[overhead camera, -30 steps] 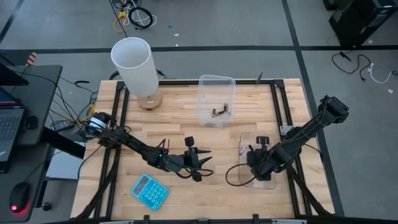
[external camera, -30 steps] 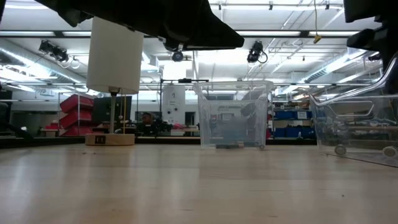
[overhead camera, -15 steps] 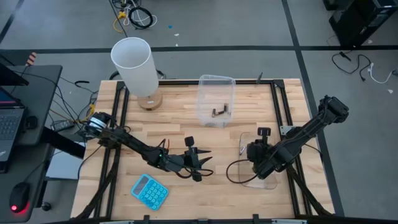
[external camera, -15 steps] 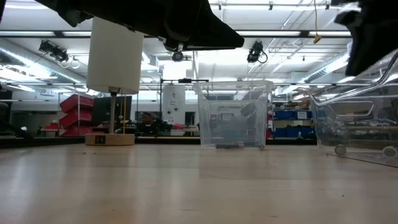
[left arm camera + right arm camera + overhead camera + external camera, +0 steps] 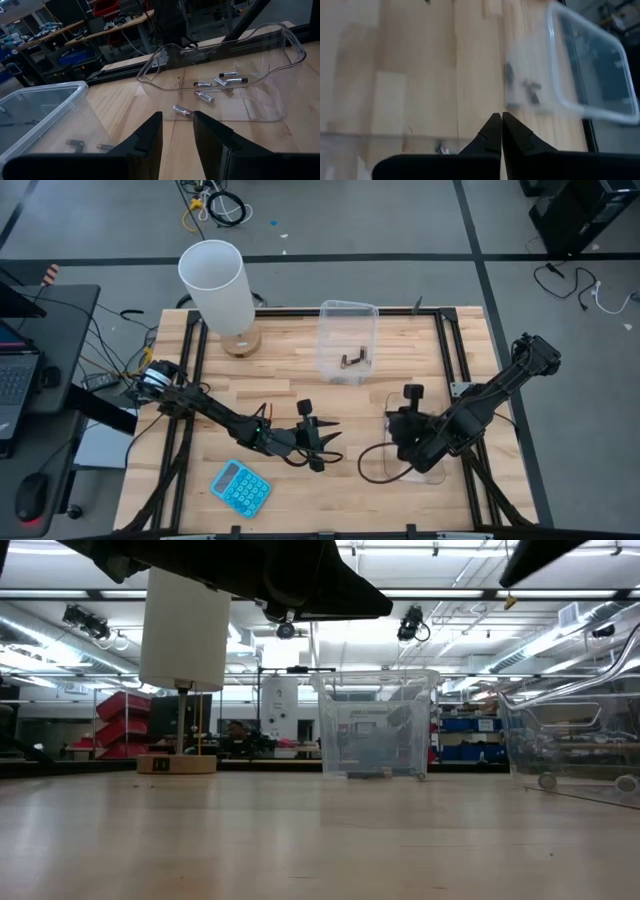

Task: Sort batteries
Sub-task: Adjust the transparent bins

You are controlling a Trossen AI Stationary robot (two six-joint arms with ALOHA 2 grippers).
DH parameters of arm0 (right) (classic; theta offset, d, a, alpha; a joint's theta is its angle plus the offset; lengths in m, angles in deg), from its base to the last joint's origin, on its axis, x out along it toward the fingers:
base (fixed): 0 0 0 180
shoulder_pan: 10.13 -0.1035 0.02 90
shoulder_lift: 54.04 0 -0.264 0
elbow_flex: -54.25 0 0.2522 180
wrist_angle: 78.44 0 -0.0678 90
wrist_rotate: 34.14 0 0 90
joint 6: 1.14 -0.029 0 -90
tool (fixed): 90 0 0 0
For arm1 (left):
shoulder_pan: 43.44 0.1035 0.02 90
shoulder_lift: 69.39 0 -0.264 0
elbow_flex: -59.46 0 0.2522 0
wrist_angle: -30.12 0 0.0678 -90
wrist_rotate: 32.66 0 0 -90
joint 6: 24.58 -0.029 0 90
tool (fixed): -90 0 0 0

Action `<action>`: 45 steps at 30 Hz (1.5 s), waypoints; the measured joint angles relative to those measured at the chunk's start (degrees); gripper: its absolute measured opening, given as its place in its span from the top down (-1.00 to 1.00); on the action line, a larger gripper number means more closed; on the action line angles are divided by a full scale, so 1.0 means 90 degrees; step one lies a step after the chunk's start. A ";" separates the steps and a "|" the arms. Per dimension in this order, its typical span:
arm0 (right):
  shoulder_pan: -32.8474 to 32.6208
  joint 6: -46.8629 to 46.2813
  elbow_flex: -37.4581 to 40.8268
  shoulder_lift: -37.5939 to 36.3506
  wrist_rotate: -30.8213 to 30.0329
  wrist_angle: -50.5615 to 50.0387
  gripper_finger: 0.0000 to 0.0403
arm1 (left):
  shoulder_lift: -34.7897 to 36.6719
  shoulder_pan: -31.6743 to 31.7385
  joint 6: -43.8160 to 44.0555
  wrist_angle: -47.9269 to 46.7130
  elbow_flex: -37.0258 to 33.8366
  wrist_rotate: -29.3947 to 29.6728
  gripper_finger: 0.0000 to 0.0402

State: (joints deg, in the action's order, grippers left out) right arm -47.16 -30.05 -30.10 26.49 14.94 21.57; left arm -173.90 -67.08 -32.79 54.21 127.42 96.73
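Left gripper (image 5: 322, 448), jaws apart and empty, hovers near the tabletop's front edge. Three batteries (image 5: 353, 359) lie in the rear tub (image 5: 346, 340); several remain in the right tub (image 5: 225, 85). Right gripper (image 5: 498, 131), jaws shut and empty, hangs over it. Sorting is partly done.

Robotics lab or workshop. Behind the wooden table (image 5: 300, 380): shelving with red bins (image 5: 122, 710) and blue bins (image 5: 462, 725), strip lights overhead, grey floor strewn with cables (image 5: 215, 205). Beside the table, a laptop (image 5: 15, 375).
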 joint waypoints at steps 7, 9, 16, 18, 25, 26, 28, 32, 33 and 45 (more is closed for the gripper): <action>-0.0012 0.0768 0.0000 0.0000 -0.0022 0.1212 1.00 | 0.0000 -0.0008 -0.0005 -0.0002 0.0002 0.0002 0.45; -0.0015 0.1012 0.0000 0.0000 -0.0022 0.1557 1.00 | 0.0000 -0.0030 -0.0005 -0.0002 0.0002 0.0002 0.45; -0.0127 0.1936 0.0002 0.0000 -0.0022 0.2813 1.00 | 0.0000 -0.0169 -0.0040 0.0050 0.0001 0.0008 0.45; -0.0169 0.2154 0.0002 0.0000 -0.0079 0.3146 1.00 | 0.0000 -0.0220 -0.0070 0.0159 0.0002 0.0011 0.45; -0.0253 0.2920 0.0148 -0.0002 -0.0195 0.4498 1.00 | 0.0000 -0.0458 -0.0931 0.0977 0.0002 0.0019 0.45; -0.0253 0.3101 0.0235 -0.0002 -0.0193 0.4785 0.99 | 0.0000 -0.0487 -0.1113 0.1159 0.0002 0.0019 0.45; -0.0253 0.3422 0.0409 -0.0002 -0.0185 0.5289 0.99 | 0.0000 -0.0552 -0.1531 0.1552 0.0002 0.0017 0.45; -0.0215 0.3932 0.0743 -0.0002 -0.0178 0.6224 1.00 | 0.0000 -0.0655 -0.2358 0.2233 0.0002 0.0013 0.45; -0.0205 0.4032 0.0799 -0.0002 -0.0166 0.6415 1.00 | 0.0000 -0.0679 -0.2539 0.2378 0.0002 0.0013 0.45; 0.0144 0.4773 0.0913 -0.0002 0.0943 0.7690 0.99 | 0.0002 -0.0895 -0.3719 0.3467 0.0003 -0.0463 0.45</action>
State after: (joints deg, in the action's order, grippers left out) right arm -45.87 12.91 -21.88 26.47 23.42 90.78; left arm -173.87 -75.13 -66.25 85.41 127.44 92.56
